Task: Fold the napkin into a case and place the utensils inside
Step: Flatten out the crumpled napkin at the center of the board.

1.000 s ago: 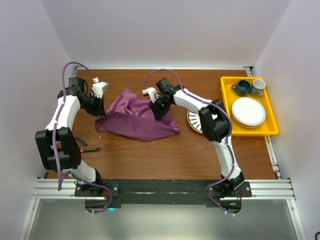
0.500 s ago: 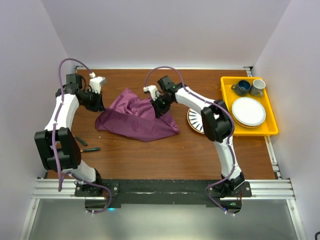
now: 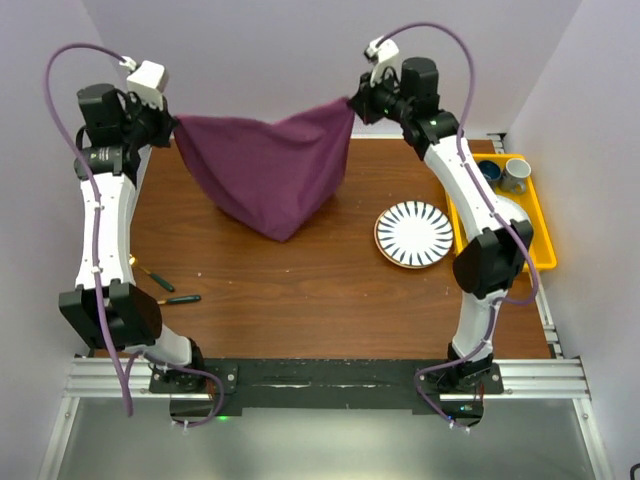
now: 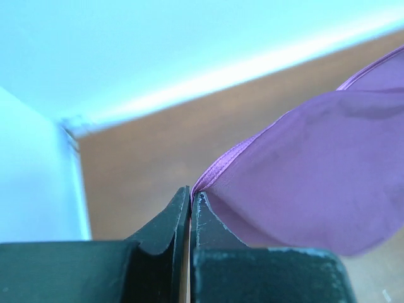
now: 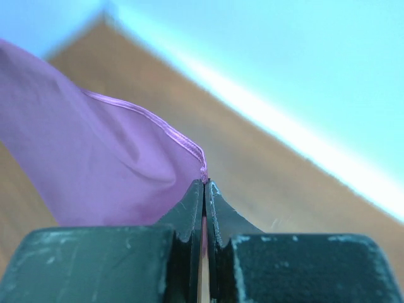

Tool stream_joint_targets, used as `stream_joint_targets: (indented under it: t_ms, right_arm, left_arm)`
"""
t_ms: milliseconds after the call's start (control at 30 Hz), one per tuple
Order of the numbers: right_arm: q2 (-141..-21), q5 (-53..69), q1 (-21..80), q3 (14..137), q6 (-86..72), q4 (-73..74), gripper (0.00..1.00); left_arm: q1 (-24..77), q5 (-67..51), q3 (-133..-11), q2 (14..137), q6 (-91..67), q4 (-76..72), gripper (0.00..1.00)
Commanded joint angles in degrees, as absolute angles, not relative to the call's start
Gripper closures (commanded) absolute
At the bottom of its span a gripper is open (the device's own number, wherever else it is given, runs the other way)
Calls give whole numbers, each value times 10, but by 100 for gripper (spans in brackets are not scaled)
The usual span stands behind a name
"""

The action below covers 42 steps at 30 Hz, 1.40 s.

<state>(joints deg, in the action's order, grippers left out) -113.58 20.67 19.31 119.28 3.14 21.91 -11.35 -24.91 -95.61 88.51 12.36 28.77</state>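
The left fingers [image 4: 181,209] are pressed together on a hemmed corner of the napkin [image 4: 303,183], with the stitched edge running away from the tips up to the right. The right fingers [image 5: 195,201] are likewise clamped tight on another hemmed corner of the cloth, which falls away to the left in that wrist view.

From above, both arms are raised high over the far edge of the tabletop [image 3: 300,290], one toward the far-left corner and the other further right along that edge. The plum-purple napkin hangs stretched between them, its top edge sagging slightly in the middle. Its loose lower part tapers to a point over the middle of the tabletop; whether that point touches the wood cannot be told.

A striped plate [image 3: 414,234] lies right of the napkin's point. Thin utensils [image 3: 183,298] lie near the left edge. A yellow tray [image 3: 546,240] with cups sits along the right edge, partly behind the right arm.
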Motion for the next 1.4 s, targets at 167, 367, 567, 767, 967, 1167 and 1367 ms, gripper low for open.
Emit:
stream_joint_targets:
  t_ms: [167, 367, 567, 767, 967, 1167, 1367]
  right_arm:
    - [-1024, 108, 207, 1194, -16, -15, 100]
    - [-925, 120, 207, 1096, -10, -63, 100]
    - [-808, 116, 208, 1014, -15, -69, 100]
    - [-741, 116, 210, 996, -39, -18, 100]
    - [-788, 91, 211, 1032, -72, 75, 100]
    - [-887, 78, 211, 1028, -89, 81, 100]
    - [-1008, 84, 211, 999, -106, 31, 100]
  left_arm:
    - [-118, -237, -969, 768, 108, 83, 100]
    - [-119, -212, -932, 681, 121, 84, 100]
    - [-118, -135, -866, 565, 127, 61, 100]
    - [-118, -137, -896, 536, 127, 129, 100]
    - [-119, -147, -921, 582, 120, 225, 100]
    - [-119, -118, -895, 684, 120, 237, 100]
    - [-119, -159, -821, 786, 102, 114, 100]
